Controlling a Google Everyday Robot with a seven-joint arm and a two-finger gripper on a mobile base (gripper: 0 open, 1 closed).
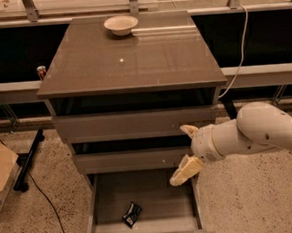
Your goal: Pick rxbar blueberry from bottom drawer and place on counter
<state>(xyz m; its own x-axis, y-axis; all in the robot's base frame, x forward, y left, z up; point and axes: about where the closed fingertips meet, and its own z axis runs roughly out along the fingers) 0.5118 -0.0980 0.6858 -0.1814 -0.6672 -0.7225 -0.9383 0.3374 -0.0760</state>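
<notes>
Your gripper (pixel 187 150) hangs empty, fingers spread wide, over the bottom drawer's (pixel 141 196) right edge, while the rxbar blueberry (pixel 132 214) lies down-left on the drawer floor, long axis slanting up toward the gripper.

1. A speckled terrazzo floor (pixel 252 201) is seen around a grey-brown drawer cabinet (pixel 131 123).
2. Behind it, a dark recess is crossed by a grey horizontal rail (pixel 11 91), and metal posts (pixel 29 7) are seen above in warm light.
3. A white cable (pixel 240 47) is hung at the right. A black cable (pixel 48 208) is laid on the floor at the left, near a cardboard box (pixel 0 174).
4. The gripper (pixel 187 150) is held at the cabinet's front right, fingers apart.
</notes>
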